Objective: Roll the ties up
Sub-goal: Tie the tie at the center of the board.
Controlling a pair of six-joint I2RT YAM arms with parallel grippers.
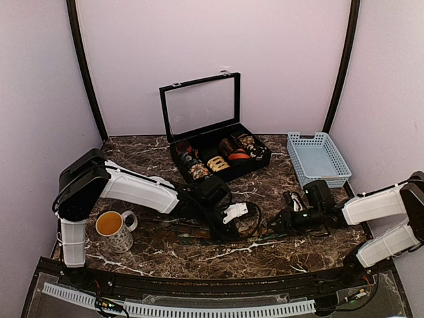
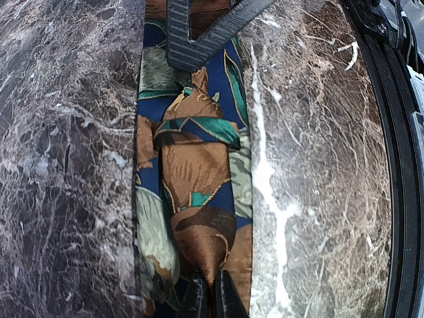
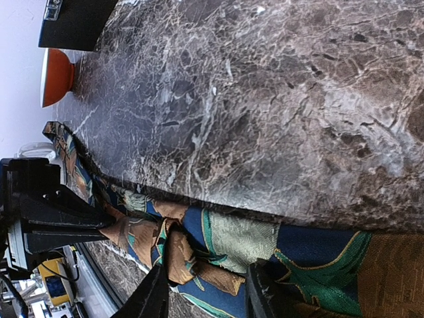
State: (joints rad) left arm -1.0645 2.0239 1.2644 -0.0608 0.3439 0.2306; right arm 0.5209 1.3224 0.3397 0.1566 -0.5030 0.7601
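Pale lilac walls (image 1: 278, 59), dark curved corner strips (image 1: 83, 73), brown white-veined marble tabletop (image 1: 218, 255), soft even light.

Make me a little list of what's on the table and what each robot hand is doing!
table: dark marble
tie: patterned, lying flat between the grippers
left gripper: shut, pinching a fold of the tie
right gripper: fingers apart over the tie
black box: lid up, rolled ties inside
blue basket: far right
mug: left, beside the left arm
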